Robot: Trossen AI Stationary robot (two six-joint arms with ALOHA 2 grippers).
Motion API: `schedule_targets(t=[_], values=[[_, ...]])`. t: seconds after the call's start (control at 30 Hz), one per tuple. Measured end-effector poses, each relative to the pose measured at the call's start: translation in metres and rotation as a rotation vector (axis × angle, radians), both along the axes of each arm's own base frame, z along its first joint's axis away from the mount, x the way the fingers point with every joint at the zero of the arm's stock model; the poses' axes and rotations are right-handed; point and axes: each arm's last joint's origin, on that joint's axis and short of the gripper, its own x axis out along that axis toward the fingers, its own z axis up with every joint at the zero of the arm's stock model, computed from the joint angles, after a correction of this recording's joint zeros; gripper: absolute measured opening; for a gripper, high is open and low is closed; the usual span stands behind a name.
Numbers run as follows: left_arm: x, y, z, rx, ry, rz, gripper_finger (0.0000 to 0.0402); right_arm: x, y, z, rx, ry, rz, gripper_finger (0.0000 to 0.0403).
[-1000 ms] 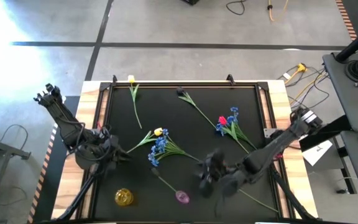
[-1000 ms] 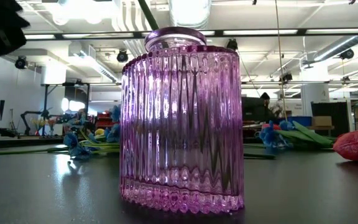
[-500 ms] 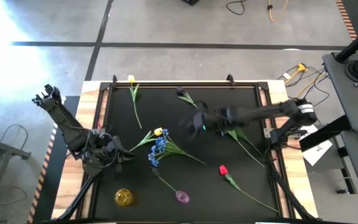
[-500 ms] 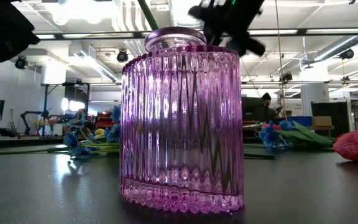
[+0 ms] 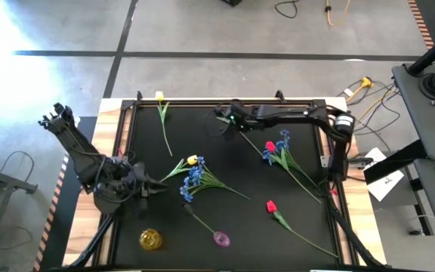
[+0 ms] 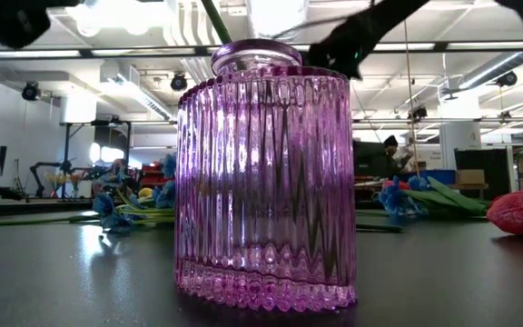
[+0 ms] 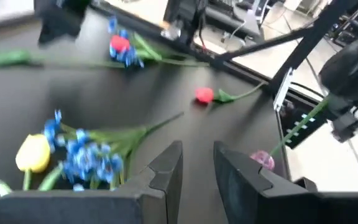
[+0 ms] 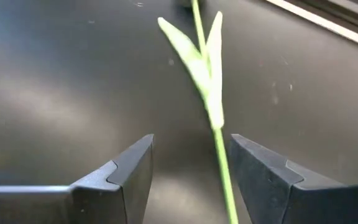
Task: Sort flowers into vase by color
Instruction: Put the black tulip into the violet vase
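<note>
Right gripper (image 5: 231,119) — open — over dark bloom's stem (image 8: 219,140), leaves (image 8: 199,53) ahead.

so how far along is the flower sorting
One flower looks sorted: the pink vase holds a dark flower and the yellow vase holds none. In hand: the right gripper, open, hovers over another dark flower's stem. The left gripper waits, open. Red tulips, blue sprays and yellow tulips lie loose.

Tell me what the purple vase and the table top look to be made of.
Purple vase: seems to be tinted glass, glossy; it is ribbed and translucent, with the room showing through and bright highlights along the ribs. Table top: a black, smooth mat or sheet, probably rubber or plastic, semi-matte with soft reflections; light wood shows at its edges.
</note>
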Motion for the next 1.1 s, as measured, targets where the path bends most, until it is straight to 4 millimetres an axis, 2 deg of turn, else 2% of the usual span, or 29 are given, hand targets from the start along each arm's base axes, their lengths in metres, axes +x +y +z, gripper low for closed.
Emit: schedule_targets(t=[0.13, 0.3, 0.53, 0.67, 0.8, 0.93, 1.03, 1.1], values=[[0.002, 0.005, 0.011, 0.073, -0.003, 0.058, 0.0077, 0.004, -0.025, -0.020, -0.011, 0.055, 0.021, 0.0199], [-0.002, 0.019, 0.011, 0.110, 0.021, 0.194, 0.0077, 0.012, -0.048, -0.037, 0.012, 0.089, 0.117, 0.0199], [0.002, 0.030, 0.009, 0.100, 0.044, 0.264, 0.0077, 0.020, -0.064, -0.052, 0.028, 0.101, 0.104, 0.0199], [0.006, 0.035, 0.009, 0.101, 0.080, 0.260, 0.0077, 0.021, -0.065, -0.054, 0.028, 0.104, 0.101, 0.0187], [0.008, 0.037, 0.008, 0.100, 0.101, 0.251, 0.0077, 0.021, -0.066, -0.054, 0.028, 0.101, 0.096, 0.0129], [0.009, 0.039, 0.008, 0.090, 0.098, 0.270, 0.0077, 0.022, -0.062, -0.049, 0.025, 0.089, 0.098, 0.0038], [0.009, 0.039, 0.008, 0.114, 0.106, 0.260, 0.0077, 0.024, -0.053, -0.030, 0.005, 0.057, 0.114, 0.0018], [0.008, 0.039, 0.007, 0.138, 0.117, 0.252, 0.0077, 0.026, -0.043, -0.003, -0.035, -0.009, 0.136, 0.0014]])
